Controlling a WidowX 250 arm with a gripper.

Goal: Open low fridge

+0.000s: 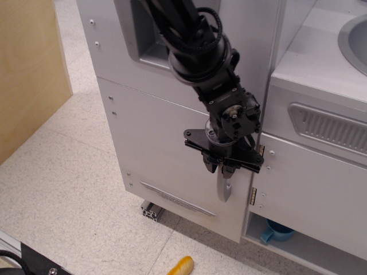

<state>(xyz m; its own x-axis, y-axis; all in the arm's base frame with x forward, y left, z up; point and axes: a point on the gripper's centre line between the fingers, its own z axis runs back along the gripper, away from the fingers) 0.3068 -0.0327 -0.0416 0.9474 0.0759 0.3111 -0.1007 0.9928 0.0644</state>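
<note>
the end effector (221,169), black and carried on a thick black arm (195,46) wrapped in cables, points down against the front of the low fridge (166,149). its 2 fingers are drawn in close together and clamp the upper part of the curved silver handle (223,188), so it is closed on that handle; the lower end of the handle shows below the fingertips.

the low fridge is the large flat white door panel in the middle of this single view, standing on the pale speckled floor (74,200), with a thin silver strip (178,199) near its bottom edge. the door looks flush with its frame. above it is a white panel with a recessed grey dispenser (143,40). just to the right is a smaller white cabinet door (309,189) with brass hinges, and under it an open shelf holds a blue cup (277,232). a yellow object (181,266) lies on the floor below the fridge. a wooden panel (28,69) stands at the left.
</note>
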